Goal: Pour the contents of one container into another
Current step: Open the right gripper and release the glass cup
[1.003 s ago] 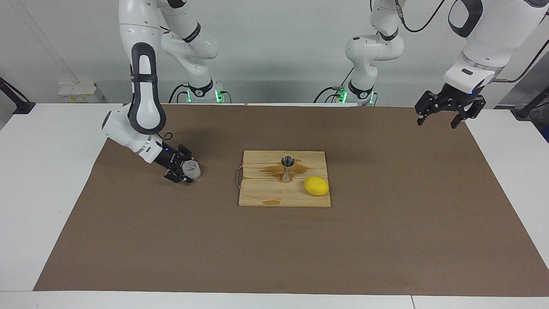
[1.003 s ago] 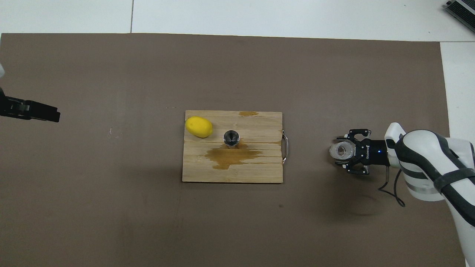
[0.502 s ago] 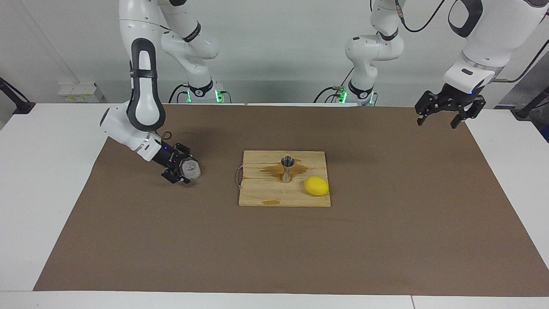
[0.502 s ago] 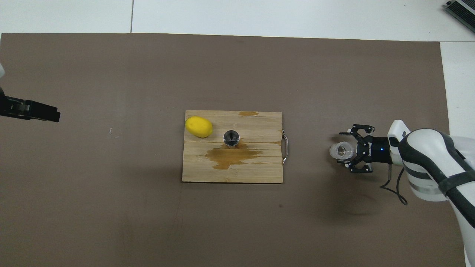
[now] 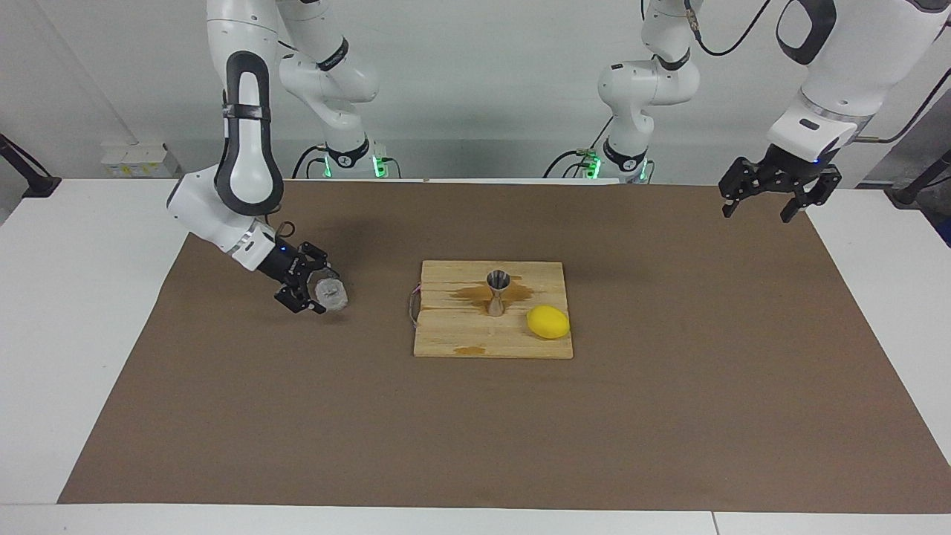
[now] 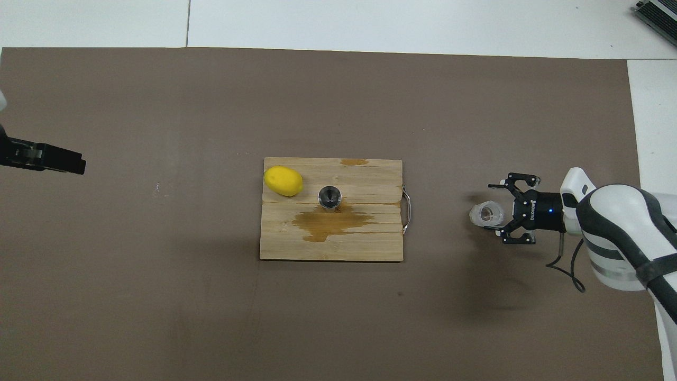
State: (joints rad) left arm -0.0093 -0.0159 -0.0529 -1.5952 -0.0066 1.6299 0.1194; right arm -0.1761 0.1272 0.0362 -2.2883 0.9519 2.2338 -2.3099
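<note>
Here glass cup (image 6: 487,214) stands apart from upright jigger (image 5: 497,292).

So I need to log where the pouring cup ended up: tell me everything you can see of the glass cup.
The glass cup is small, squat and clear, greyish-white with bumpy walls. It stands upright on the brown mat, mouth up, toward the right arm's end of the table, apart from the wooden board. The right gripper sits open right beside it, fingers spread at its side; whether a fingertip touches the glass cannot be told. What it holds, if anything, cannot be made out.
</note>
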